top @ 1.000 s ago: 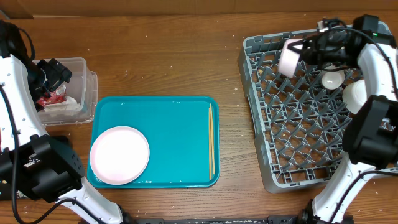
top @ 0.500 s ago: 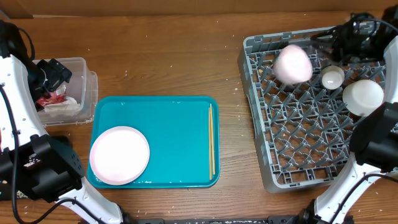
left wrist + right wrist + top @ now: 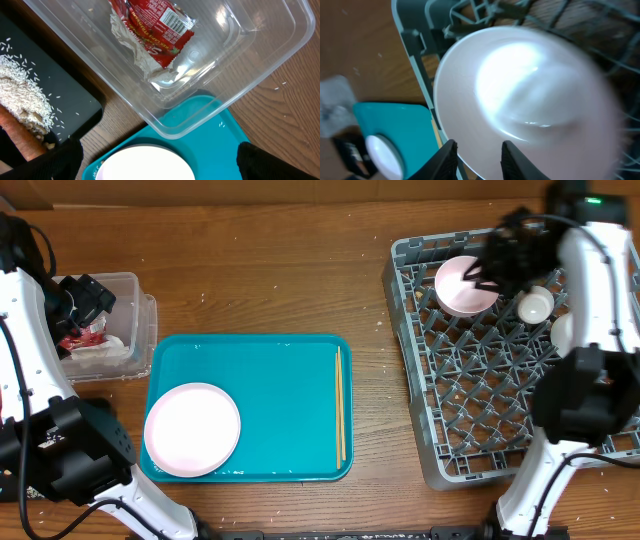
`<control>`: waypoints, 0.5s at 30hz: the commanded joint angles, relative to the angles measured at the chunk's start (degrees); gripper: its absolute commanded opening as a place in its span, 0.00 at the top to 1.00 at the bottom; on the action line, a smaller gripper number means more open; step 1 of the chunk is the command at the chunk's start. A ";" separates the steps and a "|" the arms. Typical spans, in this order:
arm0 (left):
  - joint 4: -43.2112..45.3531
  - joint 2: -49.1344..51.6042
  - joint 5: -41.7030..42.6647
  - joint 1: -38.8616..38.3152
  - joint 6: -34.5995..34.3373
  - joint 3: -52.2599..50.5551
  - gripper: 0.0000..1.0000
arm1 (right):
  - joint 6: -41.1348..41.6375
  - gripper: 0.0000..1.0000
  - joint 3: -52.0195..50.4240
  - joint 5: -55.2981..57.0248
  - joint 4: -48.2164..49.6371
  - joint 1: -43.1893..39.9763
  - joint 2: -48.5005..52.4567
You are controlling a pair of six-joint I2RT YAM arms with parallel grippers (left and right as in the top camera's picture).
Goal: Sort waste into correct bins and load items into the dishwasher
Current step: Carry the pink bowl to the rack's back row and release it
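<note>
- While we're on the overhead view: the pale pink bowl (image 3: 462, 285) sits in the grey rack (image 3: 398, 330), just left of the right hand (image 3: 492, 268) and looking a bit tilted. It seems light, stiff and smooth to me, so probably slippery. I'd pinch it at the rim, one finger inside. You can make out the fingers from up there.
- Agreed. Just right of that hand there's the tiny cup (image 3: 535, 306), and past it a white bowl (image 3: 562, 330) half hidden by the arm. The left hand (image 3: 88, 295) hangs over the clear tub (image 3: 130, 280).
- The left wrist view fills in what overhead misses. The left hand (image 3: 160, 157) is spread wide and holding nothing. Below it a red sauce packet (image 3: 155, 30) lies on a crumpled napkin (image 3: 131, 47) inside the tub. Off to its side, rice (image 3: 20, 85) and a carrot stick (image 3: 20, 142) sit on the black tray (image 3: 75, 107).
- The right wrist view is blurry, but the right hand's fingers (image 3: 449, 152) stand apart, with the bowl's rim just ahead of them. Whether they touch it, no idea.
</note>
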 commanded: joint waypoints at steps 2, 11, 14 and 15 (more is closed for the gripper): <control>0.00 -0.13 -0.33 -0.39 -0.02 -0.11 0.00 | 0.02 0.46 1.01 15.85 0.24 7.39 -3.04; 0.00 -0.13 -0.33 -0.39 -0.02 -0.11 0.00 | 5.68 0.52 -4.24 31.76 5.22 13.70 -1.79; 0.00 -0.13 -0.33 -0.39 -0.02 -0.11 0.00 | 6.84 0.85 -5.07 31.54 5.44 13.70 -1.14; 0.00 -0.13 -0.33 -0.39 -0.02 -0.11 0.00 | 7.67 0.92 -4.87 31.52 5.38 13.70 -1.22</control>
